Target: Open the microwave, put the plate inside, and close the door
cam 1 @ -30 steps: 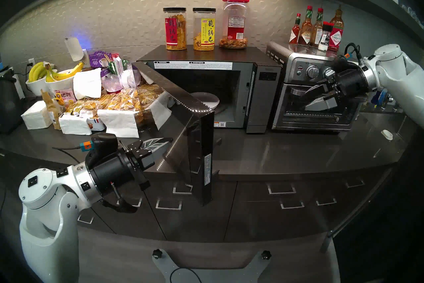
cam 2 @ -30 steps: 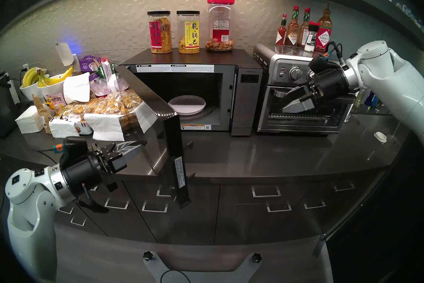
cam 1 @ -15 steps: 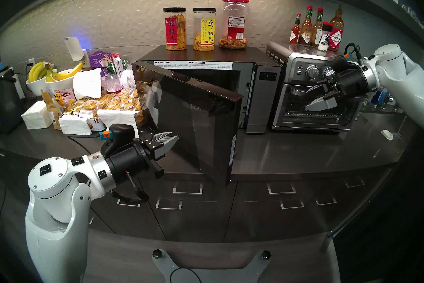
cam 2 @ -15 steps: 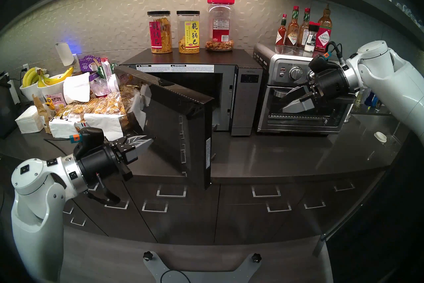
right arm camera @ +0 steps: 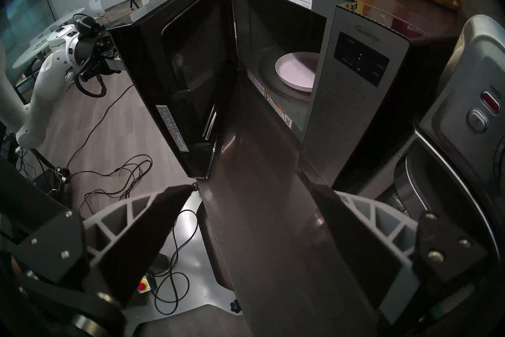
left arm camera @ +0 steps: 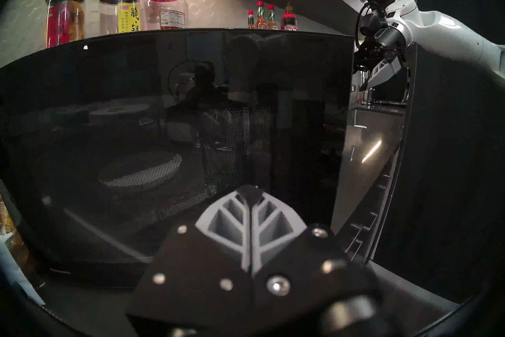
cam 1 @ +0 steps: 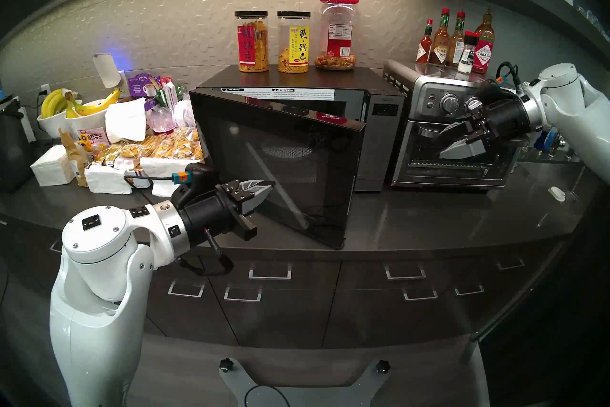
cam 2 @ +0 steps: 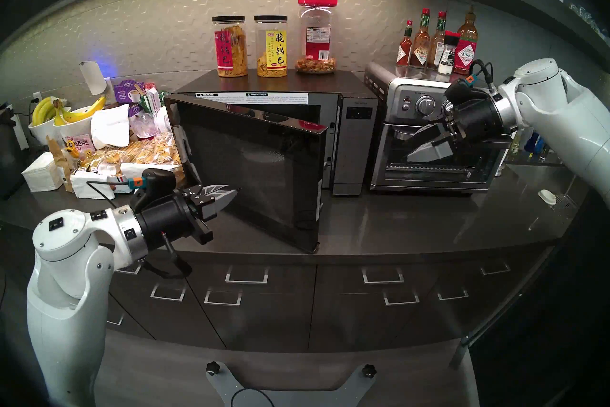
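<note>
- Plate [right arm camera: 296,69] already inside the microwave [cam 1: 379,129], lying flat on the turntable near the cavity's right side; seen dimly thru the door glass in the left wrist view. So only the closing is left, by my read.
- Door [cam 1: 280,165] partway shut: hinged at the microwave's left edge, free edge standing out over the counter [cam 1: 429,214] near its front edge, w/ a wedge-shaped gap to the control strip.
- Left gripper [cam 1: 269,190]: fingers pressed together, holding nothing. Tip at the door's outer glass, low, toward the hinge side; contact looks likely but can't confirm. Shut jaws make a blunt pusher, which suits shoving a flat panel w/ no handle.
- Pushing near the hinge gives little leverage; a push nearer the free edge would prob. latch it easier.
- Right gripper [cam 1: 462,138]: jaws spread wide, empty, hanging in front of the toaster oven [cam 1: 455,165] at the counter's right, well apart from the door. Likely parked there to stay out of the door's swing.
- Jars [cam 1: 293,43] on the microwave's top, toward its back edge: a hard slam could jolt them.
</note>
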Tool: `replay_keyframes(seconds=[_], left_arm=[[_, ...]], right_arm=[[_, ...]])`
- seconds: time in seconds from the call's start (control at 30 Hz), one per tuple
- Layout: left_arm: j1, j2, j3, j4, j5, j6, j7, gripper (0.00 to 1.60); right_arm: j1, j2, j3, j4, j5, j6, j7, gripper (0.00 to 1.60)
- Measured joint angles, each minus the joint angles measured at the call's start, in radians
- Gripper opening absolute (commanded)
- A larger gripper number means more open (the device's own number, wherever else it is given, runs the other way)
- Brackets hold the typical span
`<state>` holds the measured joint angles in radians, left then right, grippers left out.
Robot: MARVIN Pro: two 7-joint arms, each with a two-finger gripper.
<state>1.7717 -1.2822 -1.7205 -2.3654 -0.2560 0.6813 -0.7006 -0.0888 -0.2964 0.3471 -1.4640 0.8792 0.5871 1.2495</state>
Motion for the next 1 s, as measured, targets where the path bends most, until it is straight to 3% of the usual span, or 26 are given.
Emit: replay_keyframes(seconds=[1.0], left_arm=[[-0.191, -0.011, 0.149, 0.152, 0.075, 0.045, 0.066, 0.0]], right_arm=[[0.01, 0.0, -0.011, 0.003, 0.0, 0.0, 0.0, 1.6]])
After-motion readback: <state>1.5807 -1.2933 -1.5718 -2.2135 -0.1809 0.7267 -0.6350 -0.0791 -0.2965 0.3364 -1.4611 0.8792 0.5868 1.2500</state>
